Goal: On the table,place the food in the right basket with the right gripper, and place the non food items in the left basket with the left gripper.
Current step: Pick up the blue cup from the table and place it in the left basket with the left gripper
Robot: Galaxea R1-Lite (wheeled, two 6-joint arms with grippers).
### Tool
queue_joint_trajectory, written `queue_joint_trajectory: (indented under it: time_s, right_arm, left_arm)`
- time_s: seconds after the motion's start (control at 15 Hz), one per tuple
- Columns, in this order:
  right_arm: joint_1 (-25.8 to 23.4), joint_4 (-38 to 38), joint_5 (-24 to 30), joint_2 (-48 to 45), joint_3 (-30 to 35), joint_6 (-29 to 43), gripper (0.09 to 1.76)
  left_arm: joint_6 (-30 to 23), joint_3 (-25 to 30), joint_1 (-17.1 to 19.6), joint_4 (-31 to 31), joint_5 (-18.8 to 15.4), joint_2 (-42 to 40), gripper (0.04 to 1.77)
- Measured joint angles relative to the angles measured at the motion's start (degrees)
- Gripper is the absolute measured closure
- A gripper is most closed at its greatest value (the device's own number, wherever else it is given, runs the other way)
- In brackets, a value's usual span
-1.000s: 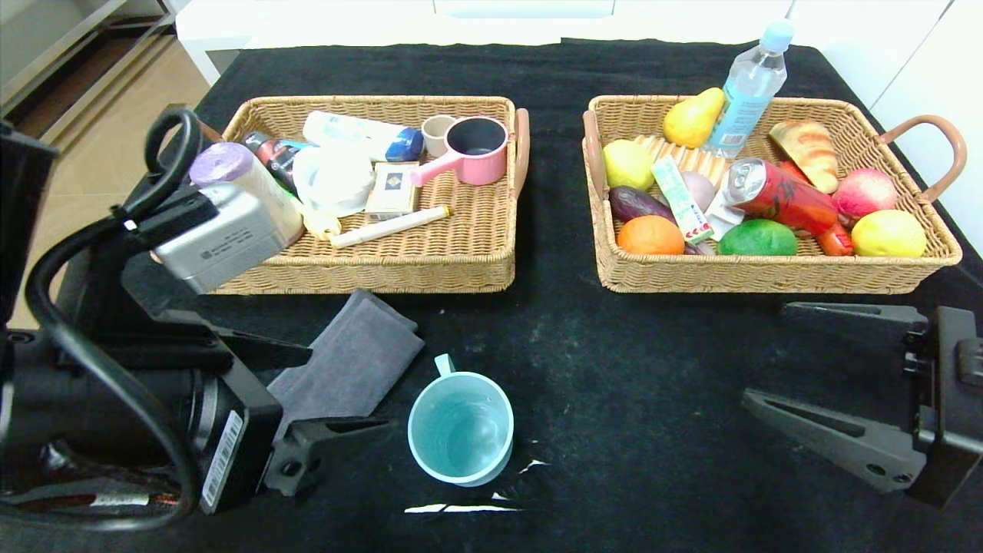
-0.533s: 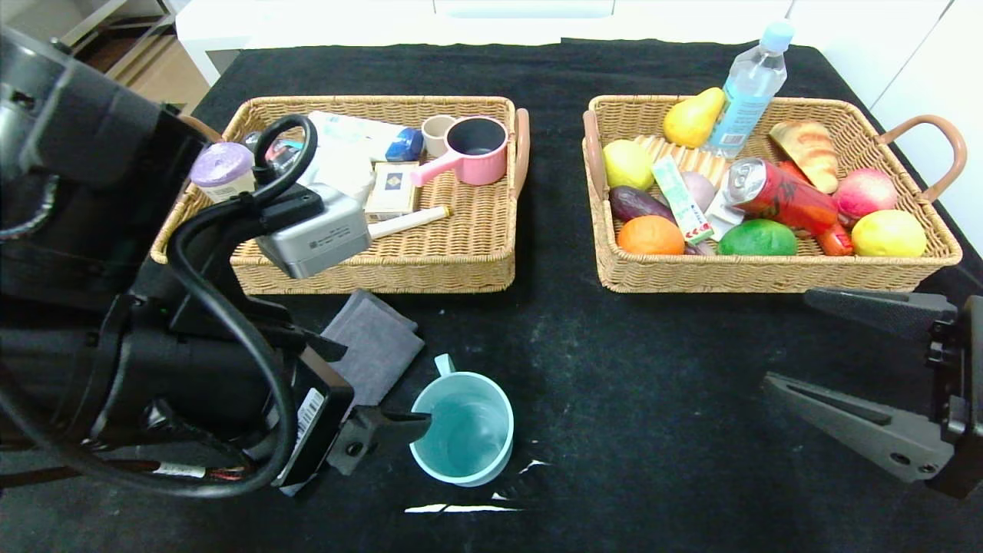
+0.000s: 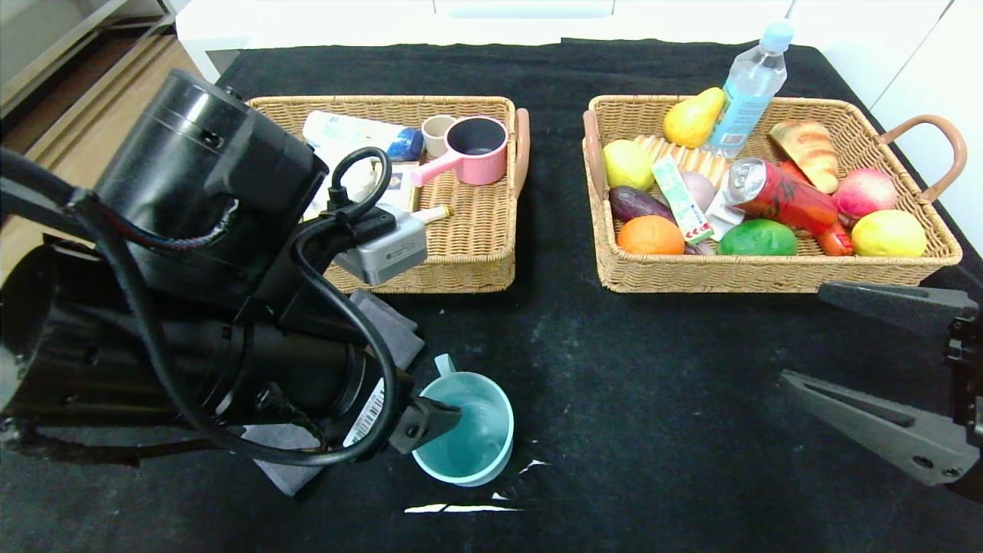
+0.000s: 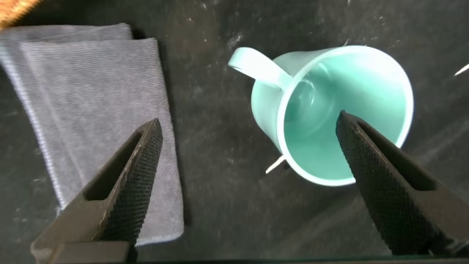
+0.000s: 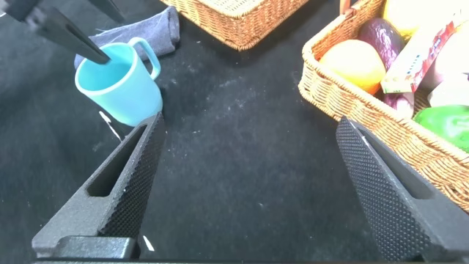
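A teal cup [image 3: 468,434] stands upright on the black table, with a folded grey cloth [image 3: 388,326] beside it, partly under my left arm. My left gripper [image 4: 249,121] is open and empty, low over both: one finger is above the cloth [image 4: 95,95], the other above the cup's mouth [image 4: 330,110]. Only one of its fingertips [image 3: 445,417] shows in the head view, over the cup's rim. My right gripper [image 3: 802,334] is open and empty above bare table in front of the right basket [image 3: 768,276].
The left basket [image 3: 476,269] holds a pink pot, a box, tubes and other non-food items. The right basket holds fruit, bread, a red can and a water bottle. In the right wrist view the cup [image 5: 117,81] lies beyond my open right gripper [image 5: 250,123].
My left arm has swung forward and to the right, from beside the left basket to over the cloth and cup. My right gripper has drifted slightly back towards the table's right edge.
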Motion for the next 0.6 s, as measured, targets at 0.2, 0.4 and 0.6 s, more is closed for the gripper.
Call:
queue_joint_trajectory:
  time_s: [0.2,0.4,0.6]
  right_arm:
    - [-0.05,0.02,-0.02,-0.16,0.12,-0.02,0.15]
    - [-0.41,0.02,0.02,-0.07,0.22,-0.02,0.15]
    - [-1.05,0.02,0.05,0.2,0.17,0.0,0.15]
  left_arm:
    - [-0.27,-0.09,-0.05,-1.43,0.35,1.77,0.09]
    - [-1.5,0.33,-1.21,-1.67,2.57,3.38,0.09]
    - [-1.84,0.44,-1.57,-1.73,3.39,4.8,0.09]
